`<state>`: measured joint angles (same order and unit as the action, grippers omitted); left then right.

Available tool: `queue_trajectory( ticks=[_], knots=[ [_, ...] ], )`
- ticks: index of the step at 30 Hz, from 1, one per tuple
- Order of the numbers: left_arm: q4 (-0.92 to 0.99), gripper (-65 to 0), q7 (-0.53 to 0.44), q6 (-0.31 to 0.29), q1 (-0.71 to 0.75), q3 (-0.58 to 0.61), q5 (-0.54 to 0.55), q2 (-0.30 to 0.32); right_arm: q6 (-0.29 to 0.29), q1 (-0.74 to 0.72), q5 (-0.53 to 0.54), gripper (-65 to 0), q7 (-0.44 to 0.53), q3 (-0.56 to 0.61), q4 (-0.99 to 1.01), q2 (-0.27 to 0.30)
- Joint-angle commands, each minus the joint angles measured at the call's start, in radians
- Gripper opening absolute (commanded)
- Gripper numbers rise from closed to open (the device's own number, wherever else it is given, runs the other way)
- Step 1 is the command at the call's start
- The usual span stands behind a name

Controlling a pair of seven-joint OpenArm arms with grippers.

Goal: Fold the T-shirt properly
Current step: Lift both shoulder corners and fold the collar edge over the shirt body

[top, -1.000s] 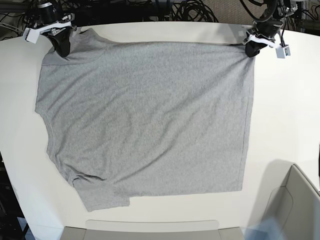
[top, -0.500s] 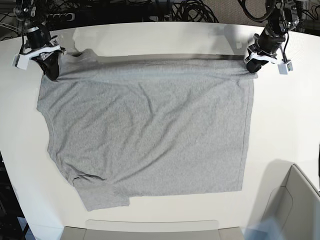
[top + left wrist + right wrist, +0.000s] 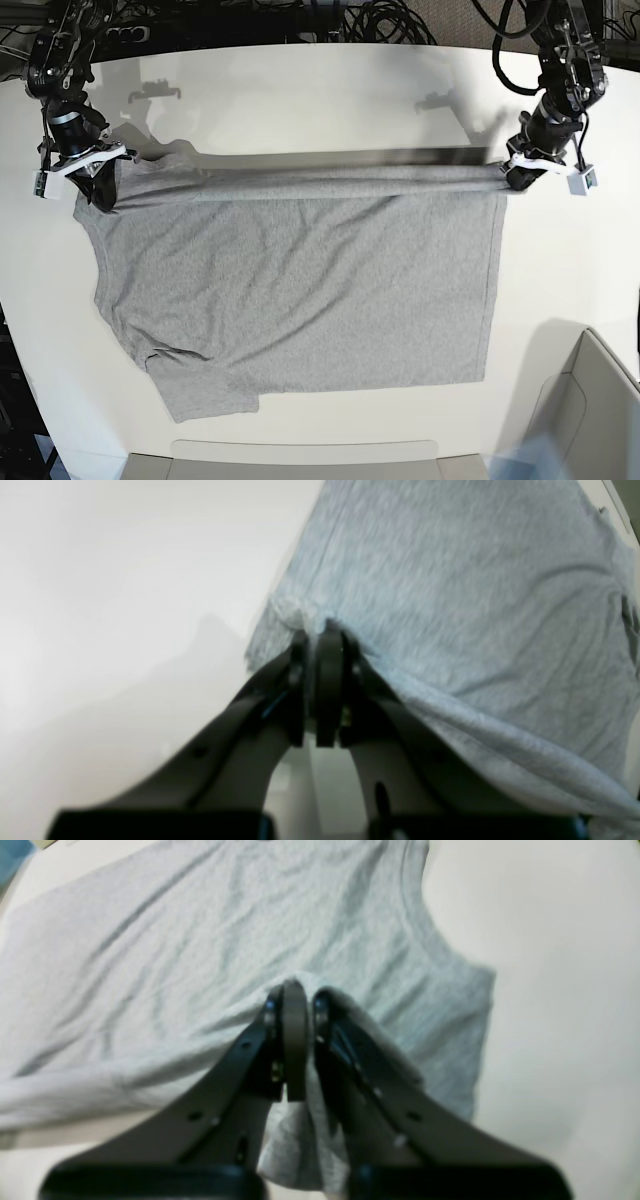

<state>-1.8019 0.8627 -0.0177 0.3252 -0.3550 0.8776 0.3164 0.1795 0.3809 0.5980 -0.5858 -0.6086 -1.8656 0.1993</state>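
T-shirt (image 3: 300,290) edge farther forward, unlettered

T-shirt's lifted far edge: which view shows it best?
Base view: the T-shirt shows whole, its far edge stretched between the left pincer and the right pincer. The wrist views show only part of the shirt, blurred.

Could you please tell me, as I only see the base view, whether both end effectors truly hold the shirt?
Observer: Yes. In the left wrist view, the left end effector is shut on the hem corner of the heather-grey jersey T-shirt.
Operator: And the other?
Observer: The right end effector pinches a gathered fold beside the sleeve.
Operator: Any lettering visible?
Observer: None; both wrist views show plain grey fabric.
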Motion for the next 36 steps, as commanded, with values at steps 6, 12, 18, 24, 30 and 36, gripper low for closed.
queue_trajectory(
  ticks=[6, 12, 18, 24, 30, 36],
  knots=[
    [-0.014, -65.0, 0.014, -0.001, -0.064, -0.006, -0.077, 0.014, -0.007, -0.053, -0.052, -65.0, 0.013, -0.007, -0.018, 0.012],
    [-0.011, -65.0, 0.097, -0.001, -0.183, -0.006, -0.191, 0.010, -0.004, -0.110, -0.148, -65.0, 0.011, 0.005, 0.014, 0.010],
    [0.090, -65.0, 0.111, 0.005, -0.280, 0.046, -0.211, 0.007, 0.001, -0.230, -0.232, -65.0, 0.011, 0.079, 0.154, 0.035],
    [0.196, -65.0, 0.059, 0.008, -0.354, 0.104, -0.252, 0.003, 0.002, -0.330, -0.266, -65.0, 0.013, 0.115, 0.266, 0.050],
    [0.274, -65.0, 0.022, 0.008, -0.387, 0.112, -0.258, 0.003, 0.047, -0.397, -0.278, -65.0, 0.013, 0.145, 0.343, 0.050],
    [0.379, -65.0, 0.007, 0.003, -0.461, 0.112, -0.258, 0.003, 0.048, -0.469, -0.361, -65.0, 0.022, 0.184, 0.421, 0.041]
  ],
)
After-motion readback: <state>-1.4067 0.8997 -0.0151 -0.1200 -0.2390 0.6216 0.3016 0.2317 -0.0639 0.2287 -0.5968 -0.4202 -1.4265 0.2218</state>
